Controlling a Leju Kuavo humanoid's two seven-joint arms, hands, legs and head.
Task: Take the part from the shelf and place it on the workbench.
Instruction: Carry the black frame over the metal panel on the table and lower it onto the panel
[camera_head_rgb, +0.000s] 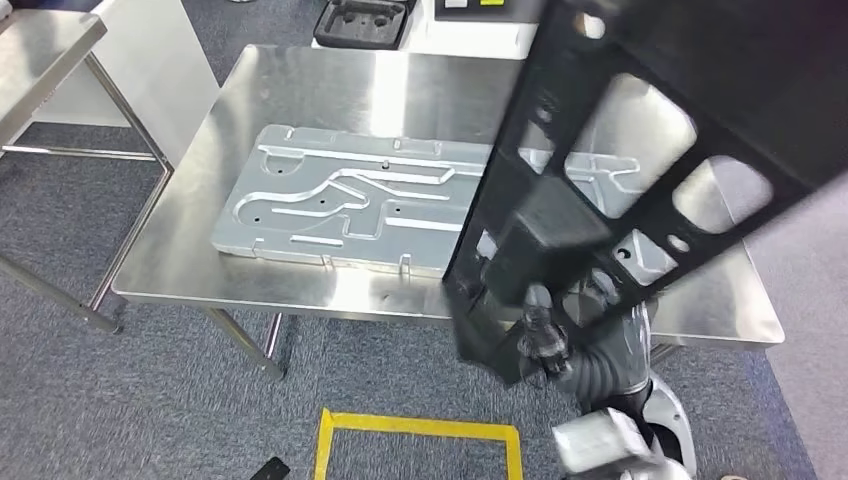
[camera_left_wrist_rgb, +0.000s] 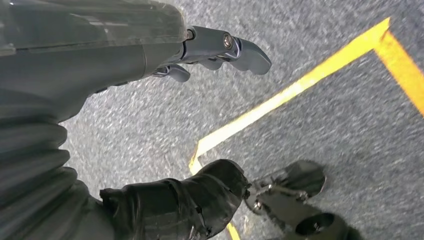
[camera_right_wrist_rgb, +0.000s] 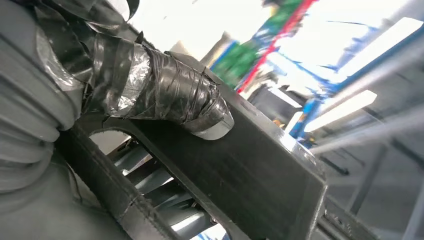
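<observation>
Part (camera_head_rgb: 640, 150): black frame, gripped by right hand (camera_head_rgb: 545, 335) | left hand (camera_left_wrist_rgb: 220, 50): empty, fingers loosely apart | step: lower flat onto bench (camera_head_rgb: 180, 250), on top of plate (camera_head_rgb: 350, 200).

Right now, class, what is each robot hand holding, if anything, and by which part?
The right robot hand grips the black frame at its lower end, its taped thumb pressed on a flat bar. The left robot hand holds nothing.

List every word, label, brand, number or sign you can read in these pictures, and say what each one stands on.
None can be read.
The black box behind the steel workbench carries a white and a yellow label, cut off and too blurred to read.
The black frame part in the right hand shows no lettering.
The yellow floor tape is plain.
</observation>
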